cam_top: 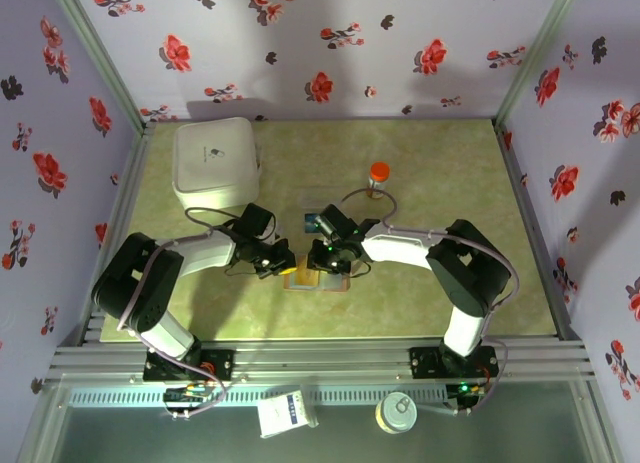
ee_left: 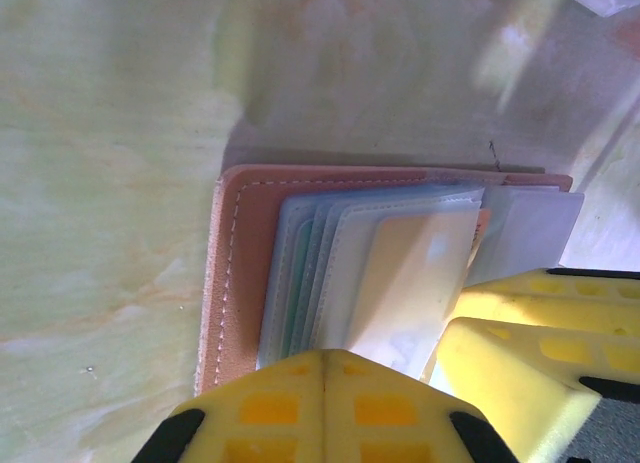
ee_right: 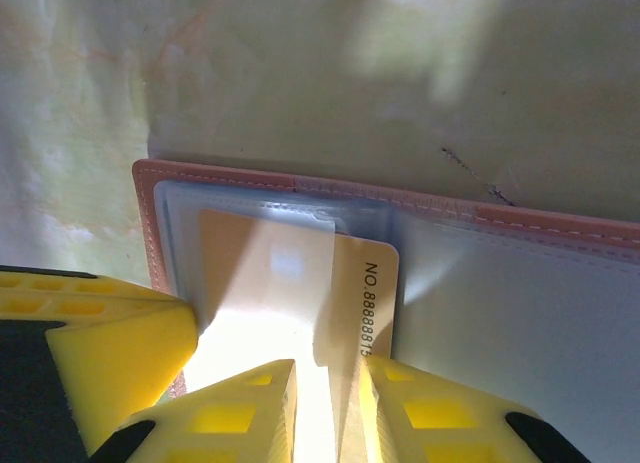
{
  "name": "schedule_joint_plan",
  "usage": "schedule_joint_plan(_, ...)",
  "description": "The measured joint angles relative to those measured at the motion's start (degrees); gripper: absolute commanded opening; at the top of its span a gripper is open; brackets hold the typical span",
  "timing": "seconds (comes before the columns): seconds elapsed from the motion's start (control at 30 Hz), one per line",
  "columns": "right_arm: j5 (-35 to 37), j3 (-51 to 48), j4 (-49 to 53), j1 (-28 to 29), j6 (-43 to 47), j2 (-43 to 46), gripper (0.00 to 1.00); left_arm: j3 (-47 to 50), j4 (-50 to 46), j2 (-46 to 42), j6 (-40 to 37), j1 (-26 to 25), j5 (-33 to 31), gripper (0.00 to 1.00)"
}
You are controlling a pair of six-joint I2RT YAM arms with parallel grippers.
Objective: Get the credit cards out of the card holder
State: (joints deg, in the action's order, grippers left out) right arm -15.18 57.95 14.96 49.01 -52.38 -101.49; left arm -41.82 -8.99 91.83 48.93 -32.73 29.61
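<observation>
The brown card holder [cam_top: 303,279] lies open on the table between both arms, its clear sleeves [ee_left: 300,273] fanned out. A yellow credit card [ee_right: 370,273] printed with a number sticks partway out of a sleeve. My right gripper [ee_right: 325,368] stands over that card, jaws a narrow gap apart, tips at the sleeve's mouth and the bare card. My left gripper [ee_left: 325,358] is shut with nothing between the fingers, its tip down on the sleeves at the holder's edge [ee_left: 245,263]. In the top view the left gripper [cam_top: 287,266] and right gripper [cam_top: 322,266] almost touch.
A large white box [cam_top: 215,163] stands at the back left. An orange-capped bottle [cam_top: 378,175] is behind the right arm, and a small bluish item [cam_top: 318,221] lies just behind the grippers. Floral walls close in the table on three sides.
</observation>
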Motion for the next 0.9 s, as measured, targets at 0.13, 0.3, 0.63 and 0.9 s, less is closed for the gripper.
schedule_joint_plan(0.13, 0.13, 0.0, 0.11, 0.0, 0.35, 0.04, 0.24, -0.31, -0.83, 0.0, -0.17, 0.0, 0.0, 0.0)
schedule_joint_plan(0.3, 0.17, 0.0, 0.55, -0.35, 0.37, 0.37, 0.24, -1.31, -2.84, -0.02, -1.03, 0.0, -0.63, 0.0)
schedule_joint_plan(0.63, 0.37, -0.04, 1.4, -1.38, 0.37, 2.38, 0.25, -3.3, -4.96, -1.36, -1.46, -0.02, -0.98, 0.0)
schedule_joint_plan(0.9, 0.37, -1.81, 1.31, -2.05, 0.33, 4.11, 0.25, -5.29, -5.25, -1.09, -1.46, -1.81, -0.92, 0.0)
